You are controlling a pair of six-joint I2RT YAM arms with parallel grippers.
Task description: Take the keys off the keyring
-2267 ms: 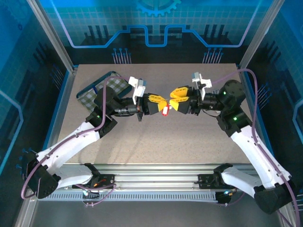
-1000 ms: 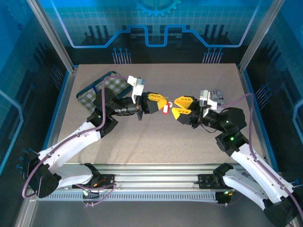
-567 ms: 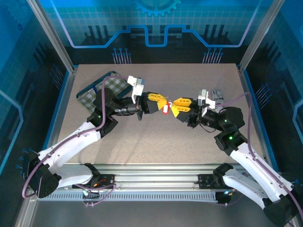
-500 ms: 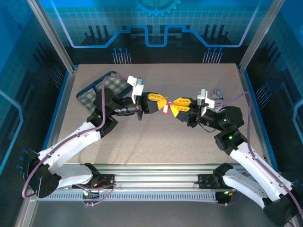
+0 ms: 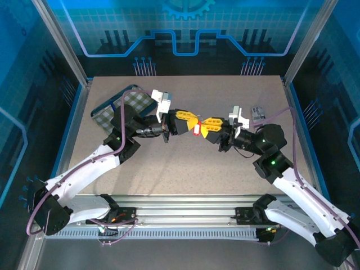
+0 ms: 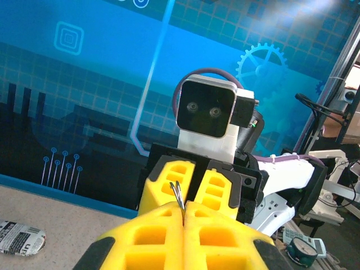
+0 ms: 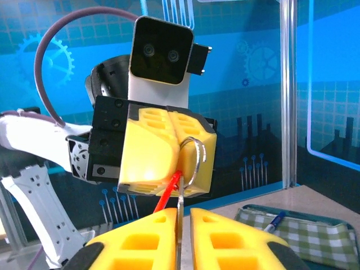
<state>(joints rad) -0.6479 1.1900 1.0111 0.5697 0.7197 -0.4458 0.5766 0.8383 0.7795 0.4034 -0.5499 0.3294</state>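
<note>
Red keyring (image 5: 196, 130) is clamped in your left end effector (image 5: 193, 121); beside it, you can't tell whether the nearly-closed right end effector (image 5: 206, 124) grips the key (image 7: 179, 225), so confirm before twisting.

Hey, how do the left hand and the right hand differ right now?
The left hand clamps the keyring, red tag and wire ring sticking out; the right hand pinches what looks like a thin silver key, seen edge-on. The left hand's fingers meet flush; the right hand's show a narrow slit. Both have yellow fingers and meet tip to tip.
</note>
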